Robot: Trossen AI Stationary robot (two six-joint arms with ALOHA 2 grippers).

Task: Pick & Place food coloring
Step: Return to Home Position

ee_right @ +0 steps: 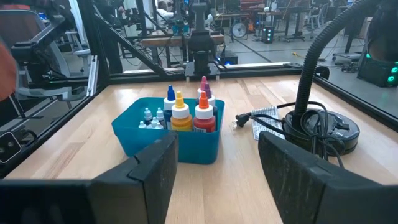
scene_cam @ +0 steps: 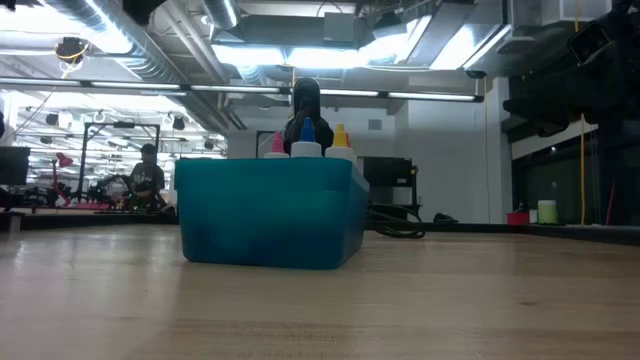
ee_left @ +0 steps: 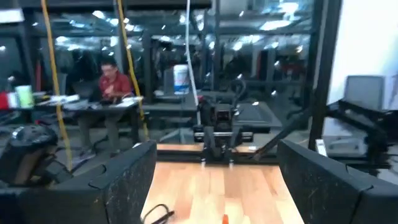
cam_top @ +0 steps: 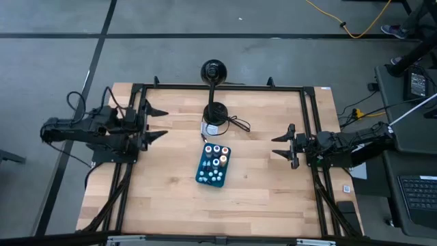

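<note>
The food coloring bottles (cam_top: pixel 214 162) stand upright in the teal bin (cam_top: pixel 199 176) mid-table, right between my two grippers, neither one clearly closer. My left gripper (cam_top: pixel 160 124) and right gripper (cam_top: pixel 278 146) both sit spread and empty at the side edges, pointing inward at it. So I reckon nothing's left to grab, just parking.

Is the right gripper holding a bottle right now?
No, the right gripper is open and empty, parked well apart from the teal bin holding the bottles.

Grey floor (cam_top: pixel 54 20) with dark tape lines (cam_top: pixel 205 35), bright ceiling strip lights (scene_cam: pixel 255 55), exposed ducts (scene_cam: pixel 140 45), cluttered workbenches (scene_cam: pixel 60 205) behind
</note>
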